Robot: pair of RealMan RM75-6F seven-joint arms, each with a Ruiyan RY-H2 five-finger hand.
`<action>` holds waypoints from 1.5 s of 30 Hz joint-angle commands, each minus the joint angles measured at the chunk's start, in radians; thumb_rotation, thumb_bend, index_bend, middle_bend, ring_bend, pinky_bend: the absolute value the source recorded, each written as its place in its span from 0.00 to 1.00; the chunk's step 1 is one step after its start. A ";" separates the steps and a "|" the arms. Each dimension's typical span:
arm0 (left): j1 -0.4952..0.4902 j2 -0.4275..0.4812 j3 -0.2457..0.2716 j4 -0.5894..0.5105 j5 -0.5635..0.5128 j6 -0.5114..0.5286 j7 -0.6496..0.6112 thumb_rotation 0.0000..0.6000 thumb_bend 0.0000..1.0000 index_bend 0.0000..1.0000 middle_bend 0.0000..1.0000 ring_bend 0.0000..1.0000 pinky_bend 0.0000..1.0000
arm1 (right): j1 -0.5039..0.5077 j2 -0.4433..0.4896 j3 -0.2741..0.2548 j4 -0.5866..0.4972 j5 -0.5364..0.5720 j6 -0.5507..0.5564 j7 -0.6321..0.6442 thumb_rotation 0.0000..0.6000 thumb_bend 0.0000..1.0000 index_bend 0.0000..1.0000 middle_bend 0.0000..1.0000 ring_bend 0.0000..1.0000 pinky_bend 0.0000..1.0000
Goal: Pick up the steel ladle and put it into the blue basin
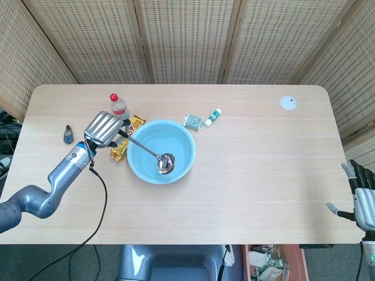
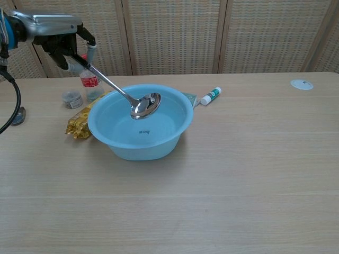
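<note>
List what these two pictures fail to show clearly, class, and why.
- Right hand: cut by head view's edge; absent from chest view.
- Red-capped bottle: partly behind the left hand and ladle in chest view.
- Print on basin floor: too small.

Pale blue, silver and gold on light wood

The blue basin (image 1: 160,151) is pale blue; the steel ladle (image 1: 166,163) shines silver — a gold wrapper (image 1: 119,150), a red-capped bottle (image 1: 118,106), a white disc (image 1: 287,103), all on the pale wood-grain bench (image 1: 263,175).

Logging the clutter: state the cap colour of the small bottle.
Red, on the small bottle; clearest in the head view.
</note>
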 commanded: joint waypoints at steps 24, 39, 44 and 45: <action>-0.265 -0.283 0.040 0.332 -0.412 -0.105 0.590 1.00 0.43 1.00 1.00 1.00 1.00 | 0.011 0.006 0.001 0.019 0.010 -0.034 0.042 1.00 0.00 0.00 0.00 0.00 0.00; -0.326 -0.381 0.093 0.390 -0.477 -0.072 0.762 1.00 0.44 1.00 1.00 1.00 1.00 | 0.009 0.016 0.009 0.038 0.020 -0.042 0.096 1.00 0.00 0.00 0.00 0.00 0.00; -0.325 -0.386 0.100 0.389 -0.480 -0.068 0.771 1.00 0.45 1.00 1.00 1.00 1.00 | 0.008 0.018 0.010 0.037 0.018 -0.038 0.101 1.00 0.00 0.00 0.00 0.00 0.00; -0.326 -0.386 0.103 0.388 -0.478 -0.066 0.775 1.00 0.45 1.00 1.00 1.00 1.00 | 0.007 0.018 0.010 0.036 0.018 -0.037 0.102 1.00 0.00 0.00 0.00 0.00 0.00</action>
